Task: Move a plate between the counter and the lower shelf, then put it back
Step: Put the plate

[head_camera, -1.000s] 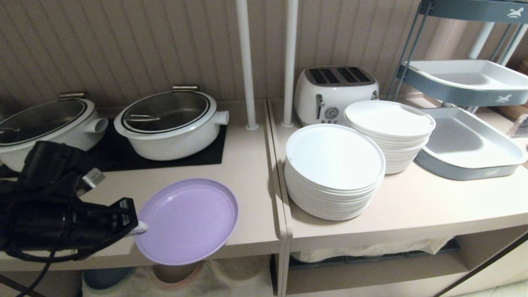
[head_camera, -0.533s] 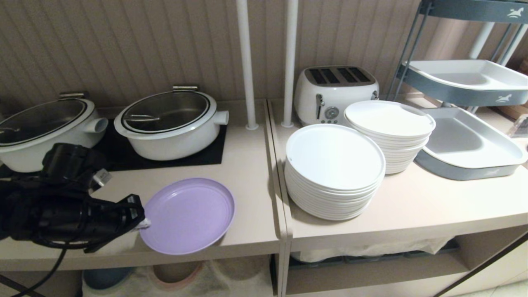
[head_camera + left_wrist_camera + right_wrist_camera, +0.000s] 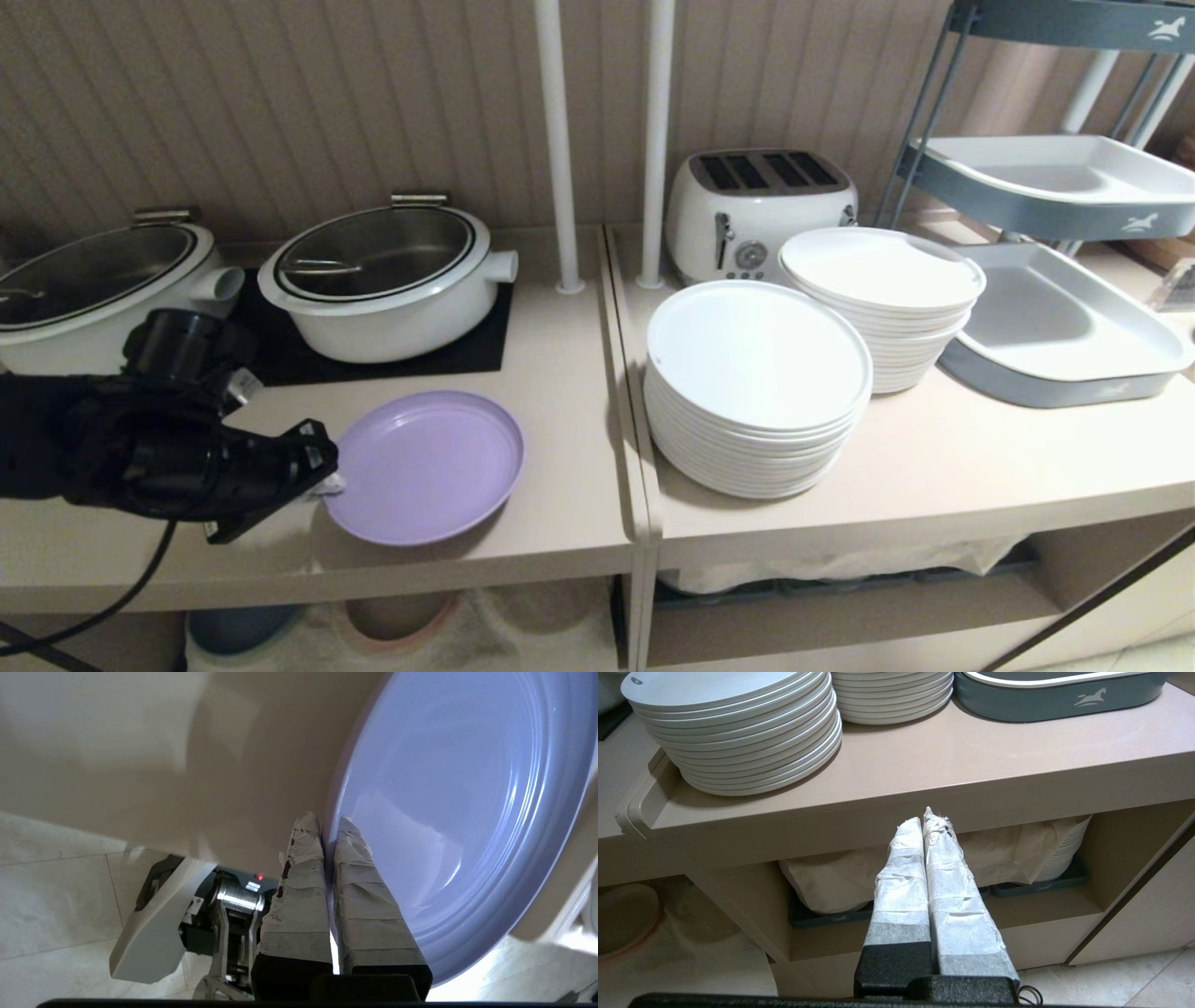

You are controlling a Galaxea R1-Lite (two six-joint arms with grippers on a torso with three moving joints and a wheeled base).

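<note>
On the far left, two white pots (image 3: pixel 383 280) sit at the back of the table (image 3: pixel 560 392), on and beside the black hob panel (image 3: pixel 467 345). In front of them is my left tool (image 3: pixel 327 485), its taped fingers (image 3: pixel 303 872) pinched narrow on the near-left rim of the plate (image 3: pixel 425 467), one finger inside the rim and one outside it. The lilac plate is over the table top, close to the front edge. The side I hold looks slightly raised, while the far side seems to be down on the surface or nearly so; I cannot tell for sure whether it is fully resting.

Below, the lower shelf (image 3: pixel 523 635) with its wrinkled white cloth holds a blue plate (image 3: pixel 238 630) and a pink-rimmed beige one (image 3: pixel 397 616); the lilac plate is not there.

To the right, past the seam, stand two stacks of white plates (image 3: pixel 756 392), a toaster (image 3: pixel 756 215) and grey-blue trays (image 3: pixel 1055 317).

My right tool (image 3: pixel 929 816) hangs parked in front of the neighbouring cabinet, fingers pressed together on nothing.

As I judge it, the plate is at the table end of its trip, but the pictures alone do not tell me which leg this is. What remains at the least is to set it flat, let go of the rim and pull my left tool clear.
</note>
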